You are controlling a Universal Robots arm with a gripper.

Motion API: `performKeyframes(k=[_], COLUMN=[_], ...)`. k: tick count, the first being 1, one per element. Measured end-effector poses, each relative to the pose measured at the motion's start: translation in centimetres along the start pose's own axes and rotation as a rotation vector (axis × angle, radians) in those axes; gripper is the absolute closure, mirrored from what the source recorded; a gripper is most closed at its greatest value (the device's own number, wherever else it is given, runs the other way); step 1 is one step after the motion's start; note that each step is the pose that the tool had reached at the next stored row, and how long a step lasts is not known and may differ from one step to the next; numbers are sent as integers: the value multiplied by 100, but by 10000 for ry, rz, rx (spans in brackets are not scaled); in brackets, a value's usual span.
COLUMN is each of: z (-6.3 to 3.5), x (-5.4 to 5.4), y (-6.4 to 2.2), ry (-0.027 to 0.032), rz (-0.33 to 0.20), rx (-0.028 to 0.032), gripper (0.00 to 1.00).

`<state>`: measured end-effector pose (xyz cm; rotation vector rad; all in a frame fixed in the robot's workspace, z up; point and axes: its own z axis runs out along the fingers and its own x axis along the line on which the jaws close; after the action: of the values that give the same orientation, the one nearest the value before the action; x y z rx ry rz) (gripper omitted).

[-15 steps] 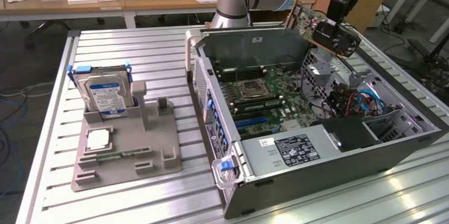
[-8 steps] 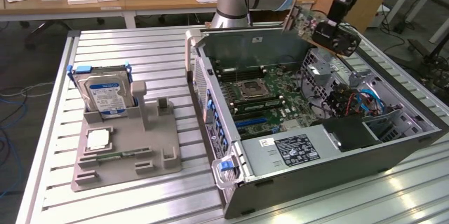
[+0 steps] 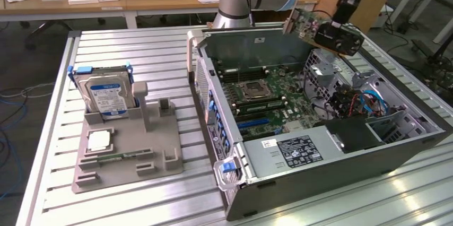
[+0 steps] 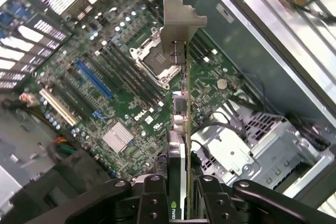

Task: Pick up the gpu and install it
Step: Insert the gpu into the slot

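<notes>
The claw [image 4: 179, 195] is clamped on the gpu [image 4: 179, 106], holding it edge-on above the motherboard [image 4: 100, 98] of the open computer case [image 3: 340, 183], not touching it.

Above the case: open air between the graphics card [image 3: 324, 32], clamped in the pincer [image 4: 179, 195], and the motherboard [image 3: 272, 96].
Case walls: the case [image 3: 304, 181] rims the opening on all sides.
Drive cage: the silver cage [image 4: 247, 150] stands close beside the card.
Cables: a bundle [image 3: 357, 104] crowds the exterior view's right.
Table: the hard drive [image 3: 106, 96] stands well apart from the case.
</notes>
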<state>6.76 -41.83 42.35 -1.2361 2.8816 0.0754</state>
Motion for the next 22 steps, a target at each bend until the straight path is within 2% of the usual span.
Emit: performKeyframes(k=[22], z=[32], x=[1], y=[-1], ry=[168], rz=[-4007], rx=[-95], gripper=[73])
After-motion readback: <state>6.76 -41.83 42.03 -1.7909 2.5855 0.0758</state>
